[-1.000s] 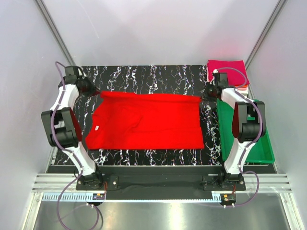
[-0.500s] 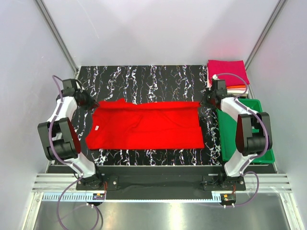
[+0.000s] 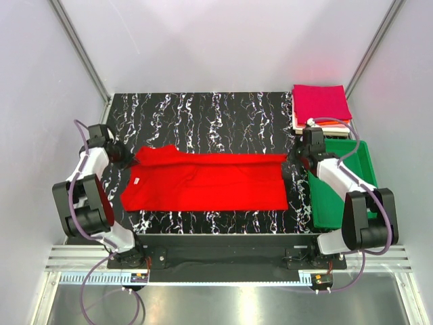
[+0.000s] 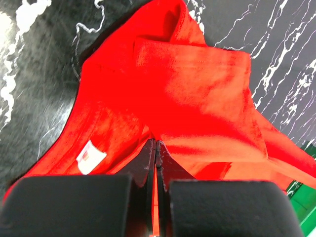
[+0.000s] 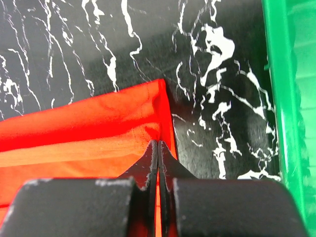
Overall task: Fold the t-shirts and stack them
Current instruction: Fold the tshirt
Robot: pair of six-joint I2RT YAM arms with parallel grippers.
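On red t-shirt (image 4: 197,89), white label (image 4: 91,157), print illegible

Nothing legible here. The one label in sight is a small white tag (image 4: 91,156) on the red t-shirt (image 4: 197,98), just left of the left gripper (image 4: 156,146) and nearly level with its fingertips. It carries a faint reddish mark, too small and blurred to read. From overhead it's only a white speck.
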